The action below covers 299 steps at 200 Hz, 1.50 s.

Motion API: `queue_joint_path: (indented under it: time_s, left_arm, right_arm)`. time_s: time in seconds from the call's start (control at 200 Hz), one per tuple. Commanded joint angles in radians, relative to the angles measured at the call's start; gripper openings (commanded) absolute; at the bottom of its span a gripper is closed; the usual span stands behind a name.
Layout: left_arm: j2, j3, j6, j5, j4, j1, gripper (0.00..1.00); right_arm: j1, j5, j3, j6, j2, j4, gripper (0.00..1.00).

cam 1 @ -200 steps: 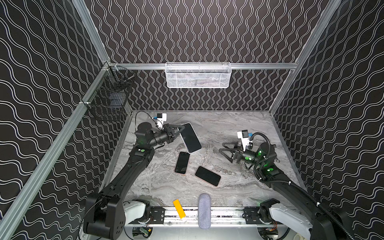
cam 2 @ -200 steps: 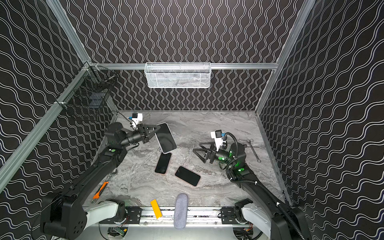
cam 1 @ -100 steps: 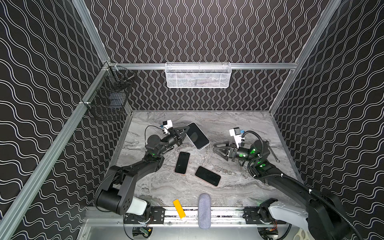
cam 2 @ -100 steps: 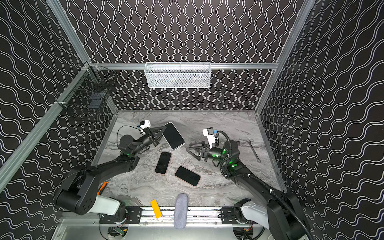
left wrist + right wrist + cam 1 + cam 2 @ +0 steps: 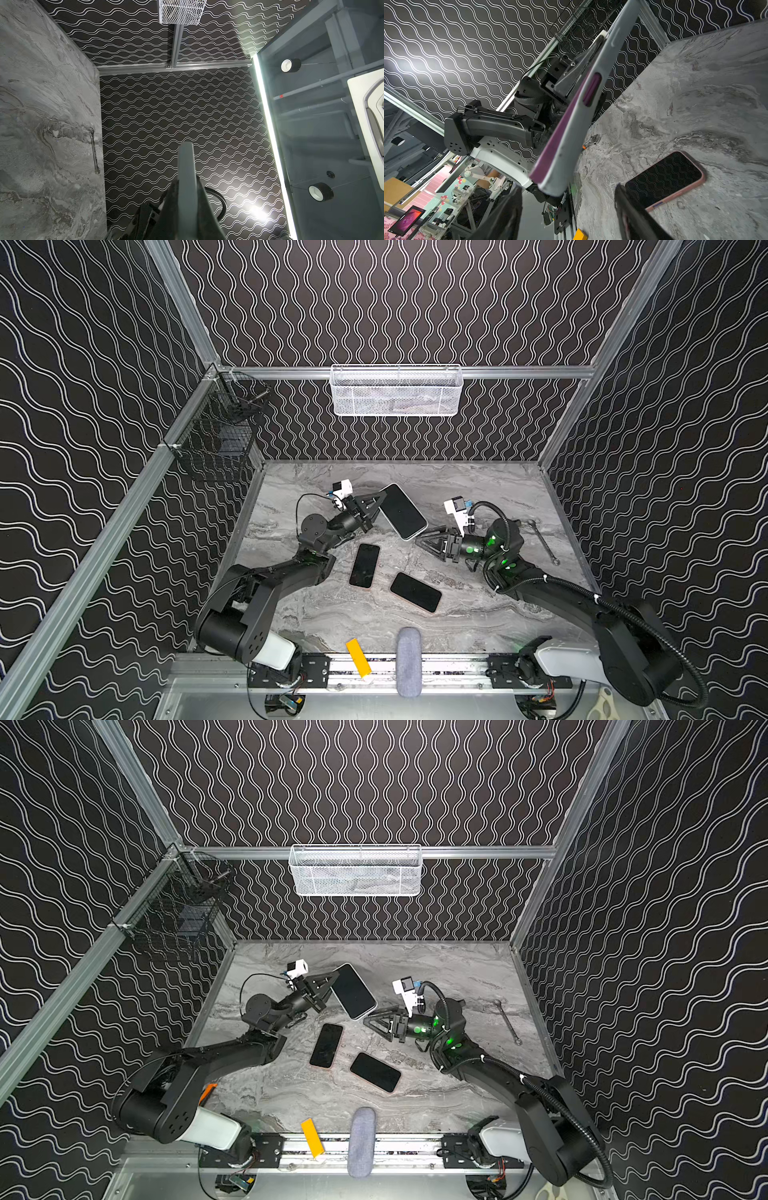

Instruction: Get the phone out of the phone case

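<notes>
Cased phone [image 5: 402, 512] — centre of the frame, held aloft, left gripper [image 5: 375, 506] pinching its left edge. Right gripper [image 5: 420, 536] — jaws spread, at its lower corner. Risk: one-sided hold; a shove there may twist it loose.

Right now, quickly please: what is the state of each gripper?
Left gripper: shut on the cased phone.
Right gripper: open, jaws apart at the phone's free end, holding nothing.
</notes>
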<state>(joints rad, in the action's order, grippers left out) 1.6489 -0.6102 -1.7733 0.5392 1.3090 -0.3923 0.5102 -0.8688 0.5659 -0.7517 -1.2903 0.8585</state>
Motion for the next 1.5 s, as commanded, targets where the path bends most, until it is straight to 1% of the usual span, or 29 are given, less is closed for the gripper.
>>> queue_joint_path:
  time_s: [0.0, 0.095, 0.335, 0.556, 0.721, 1.021, 1.106, 1.211, 1.306, 1.407, 1.492]
  left_arm:
    - [0.002, -0.020, -0.011, -0.011, 0.075, -0.007, 0.00]
    - [0.000, -0.028, -0.008, -0.011, 0.070, -0.013, 0.00]
    - [-0.002, -0.032, 0.002, -0.012, 0.058, -0.025, 0.00]
    - [-0.009, -0.025, 0.004, -0.013, 0.056, -0.033, 0.00]
    - [-0.026, -0.028, 0.002, -0.013, 0.054, -0.035, 0.00]
    - [-0.050, -0.030, 0.009, -0.007, 0.041, -0.043, 0.00]
    - [-0.064, -0.032, 0.035, -0.002, 0.009, -0.045, 0.00]
    - [-0.110, -0.034, 0.109, 0.004, -0.089, -0.049, 0.00]
    - [-0.133, -0.038, 0.150, 0.002, -0.132, -0.049, 0.00]
    - [-0.130, -0.039, 0.165, 0.002, -0.148, -0.052, 0.00]
    - [-0.124, -0.036, 0.173, -0.002, -0.151, -0.053, 0.00]
  right_arm:
    - [0.002, -0.009, 0.010, -0.018, -0.006, 0.078, 0.70]
    - [0.002, -0.004, 0.010, -0.018, -0.009, 0.081, 0.69]
    - [0.001, -0.009, -0.006, -0.052, -0.023, 0.165, 0.67]
    - [0.000, -0.001, -0.010, -0.055, -0.027, 0.166, 0.65]
    - [-0.003, 0.026, -0.013, -0.069, -0.039, 0.153, 0.63]
    - [-0.031, 0.028, -0.037, -0.151, -0.060, 0.256, 0.59]
    - [-0.041, 0.020, -0.033, -0.165, -0.060, 0.268, 0.57]
    - [-0.050, 0.008, -0.020, -0.175, -0.060, 0.269, 0.55]
    - [-0.051, -0.001, -0.009, -0.184, -0.062, 0.274, 0.51]
    - [-0.051, -0.013, -0.006, -0.218, -0.072, 0.317, 0.48]
    - [-0.051, -0.019, -0.016, -0.271, -0.090, 0.391, 0.44]
